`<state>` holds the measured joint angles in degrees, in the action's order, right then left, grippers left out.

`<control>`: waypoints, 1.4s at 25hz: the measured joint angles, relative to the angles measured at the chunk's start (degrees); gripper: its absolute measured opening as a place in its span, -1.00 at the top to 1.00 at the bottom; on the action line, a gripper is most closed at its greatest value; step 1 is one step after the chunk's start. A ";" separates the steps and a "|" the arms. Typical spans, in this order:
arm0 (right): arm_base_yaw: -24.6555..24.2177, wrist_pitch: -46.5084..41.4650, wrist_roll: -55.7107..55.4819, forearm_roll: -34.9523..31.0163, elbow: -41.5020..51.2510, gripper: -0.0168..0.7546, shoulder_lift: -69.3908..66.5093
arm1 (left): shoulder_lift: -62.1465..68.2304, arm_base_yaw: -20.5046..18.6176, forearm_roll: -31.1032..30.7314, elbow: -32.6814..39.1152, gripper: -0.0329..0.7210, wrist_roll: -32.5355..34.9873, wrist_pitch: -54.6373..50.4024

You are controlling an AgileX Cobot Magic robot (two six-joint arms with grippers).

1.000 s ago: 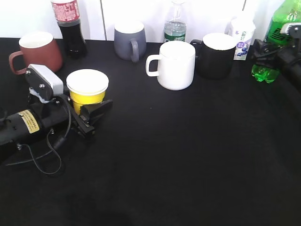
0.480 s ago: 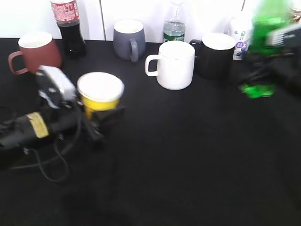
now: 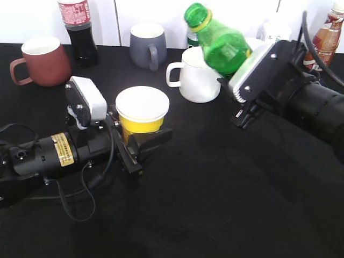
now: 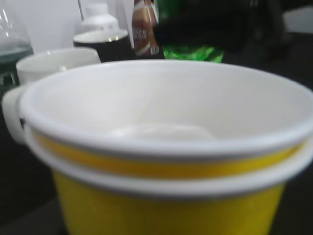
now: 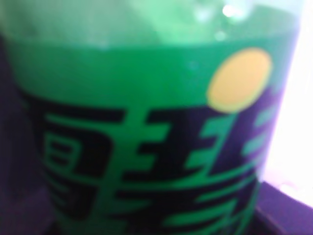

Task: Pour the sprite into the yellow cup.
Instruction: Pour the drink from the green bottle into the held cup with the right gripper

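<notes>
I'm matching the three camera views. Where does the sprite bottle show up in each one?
Exterior: the sprite bottle is upper center-right, tilted left, in the right tool.
Left wrist: a green patch at top, behind the yellow cup.
Right wrist: its label fills the frame.
Shared landmark: the bottle itself.

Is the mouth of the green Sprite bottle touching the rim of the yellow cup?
Apart. The exterior view shows the Sprite bottle tilted in the right gripper, its open mouth well above and right of the yellow cup, with black table between them.
</notes>
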<state>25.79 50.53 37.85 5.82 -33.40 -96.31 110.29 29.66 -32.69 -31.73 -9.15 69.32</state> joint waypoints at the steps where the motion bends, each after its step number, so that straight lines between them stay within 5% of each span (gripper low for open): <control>1: 0.32 -1.90 1.21 0.00 -0.97 -0.20 0.00 | 0.00 0.00 0.00 0.00 -0.29 0.00 0.00; 12: 3.51 -3.96 14.11 -0.43 -7.49 -0.20 -5.20 | 0.00 0.00 1.75 0.00 -0.29 -0.13 0.00; 16: 3.51 -3.76 24.02 -5.82 -7.66 -0.20 -5.26 | 0.00 0.00 3.44 0.00 -0.29 -0.13 0.00; 35: 3.51 4.55 47.64 -7.14 -7.69 -0.20 -5.26 | 0.00 0.00 3.93 0.00 -0.29 -0.18 0.00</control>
<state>29.30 55.08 85.49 -1.31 -41.09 -101.57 110.29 29.66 -28.76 -31.73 -9.33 69.32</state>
